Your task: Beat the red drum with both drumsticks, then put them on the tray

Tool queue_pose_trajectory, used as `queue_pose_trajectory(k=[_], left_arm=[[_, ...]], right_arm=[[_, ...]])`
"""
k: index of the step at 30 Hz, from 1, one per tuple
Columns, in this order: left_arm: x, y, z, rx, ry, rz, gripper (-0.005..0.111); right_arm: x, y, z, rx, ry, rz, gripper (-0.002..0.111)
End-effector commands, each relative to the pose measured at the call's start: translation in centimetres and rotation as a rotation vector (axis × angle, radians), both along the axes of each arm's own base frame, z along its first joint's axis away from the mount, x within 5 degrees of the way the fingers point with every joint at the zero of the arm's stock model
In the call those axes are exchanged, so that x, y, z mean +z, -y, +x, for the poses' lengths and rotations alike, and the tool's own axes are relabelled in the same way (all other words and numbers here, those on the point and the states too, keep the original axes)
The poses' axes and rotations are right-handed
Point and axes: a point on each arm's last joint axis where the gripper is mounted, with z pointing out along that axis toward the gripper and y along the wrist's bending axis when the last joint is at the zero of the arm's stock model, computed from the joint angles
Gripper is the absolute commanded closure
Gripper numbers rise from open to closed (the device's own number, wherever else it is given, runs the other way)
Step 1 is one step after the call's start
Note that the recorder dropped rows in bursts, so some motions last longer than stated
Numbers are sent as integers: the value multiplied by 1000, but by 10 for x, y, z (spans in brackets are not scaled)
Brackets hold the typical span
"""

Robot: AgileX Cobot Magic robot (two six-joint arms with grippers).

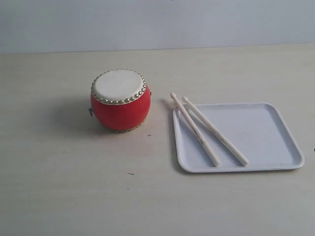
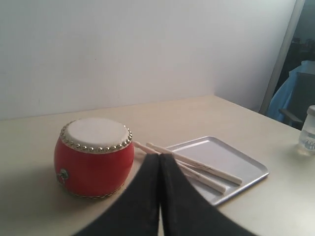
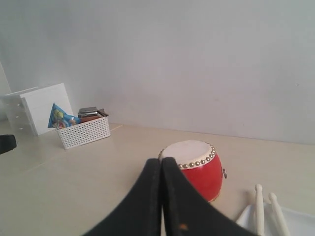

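The sticks (image 1: 195, 129) look light, stiff and smooth, likely to roll. They lie side by side along the tray's (image 1: 275, 147) left edge, tips jutting past its far left corner near the drum (image 1: 120, 105), so pinch each at mid-shaft. The left gripper (image 2: 160, 157) and right gripper (image 3: 161, 161) have fingers pressed together, holding nothing.

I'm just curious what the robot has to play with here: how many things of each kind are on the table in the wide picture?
Red drum: 1
Drumsticks: 2
White tray: 1
Total: 4
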Motion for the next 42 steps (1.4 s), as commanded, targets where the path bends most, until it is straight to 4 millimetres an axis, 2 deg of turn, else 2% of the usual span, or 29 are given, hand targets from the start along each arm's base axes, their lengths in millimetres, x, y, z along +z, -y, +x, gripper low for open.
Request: queue_pose_trajectory(k=[1, 13, 42], left_arm=[[-5, 0, 1, 3, -7, -2, 107], [-7, 1, 0, -7, -13, 16, 107], [-7, 1, 0, -9, -15, 18, 107]], right_arm=[[-3, 1, 1, -12, 2, 1, 108], [-10, 0, 2, -8, -18, -12, 108], [-10, 0, 2, -8, -21, -6, 108]])
